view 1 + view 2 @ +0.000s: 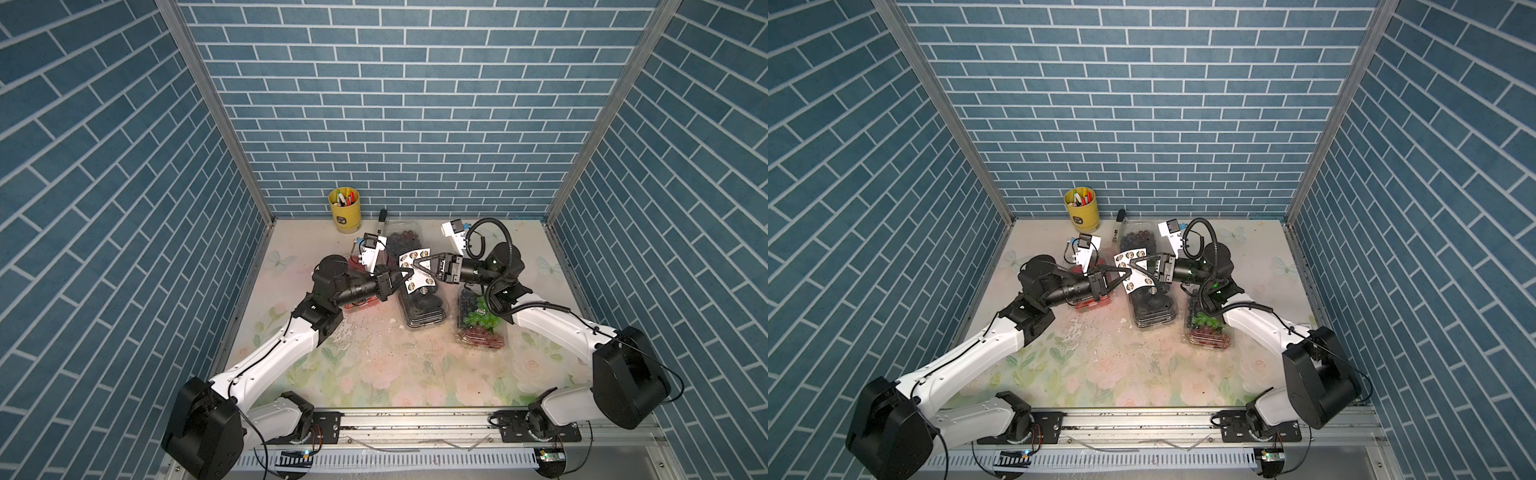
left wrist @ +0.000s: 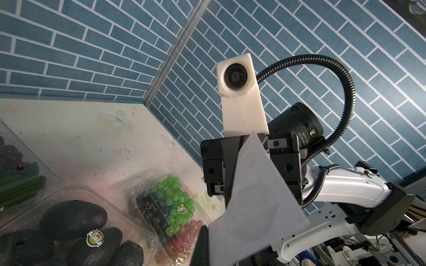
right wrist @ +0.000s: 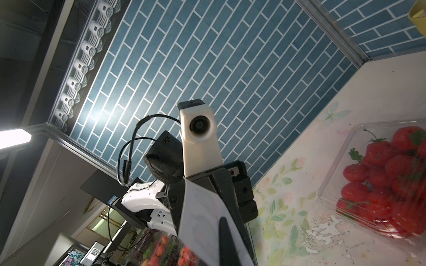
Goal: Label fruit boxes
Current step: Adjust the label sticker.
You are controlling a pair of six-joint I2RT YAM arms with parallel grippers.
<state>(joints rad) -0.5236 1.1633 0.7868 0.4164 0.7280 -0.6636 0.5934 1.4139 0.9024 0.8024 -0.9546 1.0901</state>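
Both grippers meet above the middle of the table on a white sheet of round stickers (image 1: 422, 277) (image 1: 1139, 283). My left gripper (image 1: 409, 273) (image 2: 208, 241) is shut on one edge of the sheet (image 2: 253, 195). My right gripper (image 1: 414, 264) (image 3: 219, 241) is shut on the opposite side of the sheet (image 3: 200, 216). Under the sheet lies the black fruit box (image 1: 424, 309) (image 2: 80, 221), with the dark purple grape box (image 1: 405, 239) behind it. The strawberry box (image 1: 353, 307) (image 3: 387, 182) sits mostly hidden under my left arm. The mixed grape box (image 1: 480, 322) (image 2: 170, 207) lies below my right wrist.
A yellow pen cup (image 1: 344, 210) (image 1: 1081, 209) stands at the back wall, and a black marker (image 1: 381, 222) lies beside the purple grape box. Blue brick walls close in the floral table (image 1: 374, 374) on three sides, with a metal rail along the front.
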